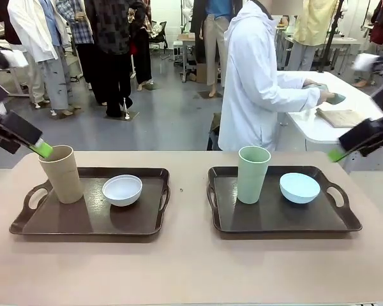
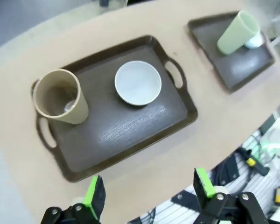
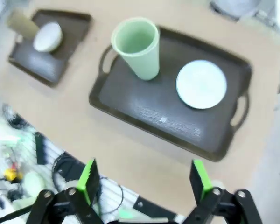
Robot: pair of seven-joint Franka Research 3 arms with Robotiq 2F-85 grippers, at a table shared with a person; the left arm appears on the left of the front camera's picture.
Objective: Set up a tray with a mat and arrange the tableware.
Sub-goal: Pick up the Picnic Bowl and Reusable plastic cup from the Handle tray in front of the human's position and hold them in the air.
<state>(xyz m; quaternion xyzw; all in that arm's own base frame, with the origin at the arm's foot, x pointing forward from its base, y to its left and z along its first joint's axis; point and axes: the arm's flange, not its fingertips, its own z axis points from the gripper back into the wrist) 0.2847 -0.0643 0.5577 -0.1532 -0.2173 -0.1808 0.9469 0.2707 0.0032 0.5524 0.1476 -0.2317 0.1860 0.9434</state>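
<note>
Two dark brown trays lie side by side on the table. A tan tumbler (image 1: 60, 173) (image 2: 60, 95) and a white bowl (image 1: 122, 189) (image 2: 137, 83) stand on the left tray (image 1: 89, 220) (image 2: 121, 135). On the right tray (image 1: 274, 217) (image 3: 149, 105) are a pale green tumbler (image 1: 253, 174) (image 3: 137, 46) and a light blue bowl (image 1: 300, 187) (image 3: 201, 84). My left gripper (image 1: 41, 148) (image 2: 148, 184) hangs open and empty above the left tray's outer end, near the tan tumbler's rim. High over the right tray's outer end, my right gripper (image 1: 337, 153) (image 3: 143, 175) is open and empty.
A person in a white coat (image 1: 255, 83) stands beyond the table's far edge, turned towards a white side table (image 1: 319, 127), with a teal item (image 1: 335, 97) in hand. A flat tan sheet (image 1: 341, 117) lies on that side table. Bare tabletop runs along the front.
</note>
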